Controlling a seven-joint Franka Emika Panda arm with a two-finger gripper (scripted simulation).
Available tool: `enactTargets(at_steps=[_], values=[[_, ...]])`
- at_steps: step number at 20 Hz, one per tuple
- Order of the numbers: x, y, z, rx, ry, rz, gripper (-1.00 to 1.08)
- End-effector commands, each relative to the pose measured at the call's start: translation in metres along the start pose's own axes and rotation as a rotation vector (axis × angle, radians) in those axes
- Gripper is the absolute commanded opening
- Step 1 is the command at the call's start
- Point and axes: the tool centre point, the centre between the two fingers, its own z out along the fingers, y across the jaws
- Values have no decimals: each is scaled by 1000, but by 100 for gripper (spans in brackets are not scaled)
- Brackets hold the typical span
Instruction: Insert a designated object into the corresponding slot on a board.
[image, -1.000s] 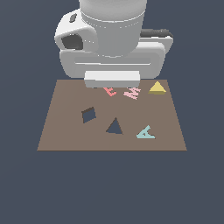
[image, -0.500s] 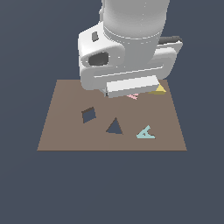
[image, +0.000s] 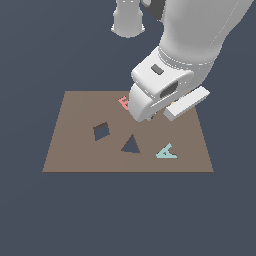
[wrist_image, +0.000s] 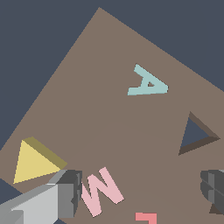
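- Brown and flat, the board (image: 75, 145) is the largest thing in the scene, a wide rectangular panel lying against a plain dark slate-blue surround with no other furnishing in sight.
- The white arm (image: 200, 45) comes down from the top of the exterior view and covers the board's far part on the exterior view's right.
- Its gripper (wrist_image: 140, 192) hangs low over the board; in the wrist view the two grey fingertips (wrist_image: 65, 192) stand wide apart with the pink letter W (wrist_image: 101, 190) lying on the board between them, so the jaws are released and grasp nothing.
- The teal letter A (image: 166, 151) lies flat near the board's front edge, on the exterior view's right.
- The slot (image: 131, 145), a dark triangular cut-out, sits just beside the A, toward the board's middle.
- A dark diamond-shaped hole (image: 101, 131) lies further toward the exterior view's left.
- A pink letter (image: 123, 103) peeks out beside the arm's housing.
- The designated object (wrist_image: 33, 162), a small yellow triangle with a darker olive side face, lies flat at a corner of the board just beside one fingertip, well apart from the slot; the exterior view hides it behind the arm.
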Motion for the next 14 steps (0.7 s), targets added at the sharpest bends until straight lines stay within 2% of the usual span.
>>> enactTargets(at_steps=[1, 8, 14], values=[[4, -20, 10, 1, 0, -133, 100], [0, -72, 37, 3, -1, -479, 100], [-12, -104, 55, 3, -2, -698, 100]])
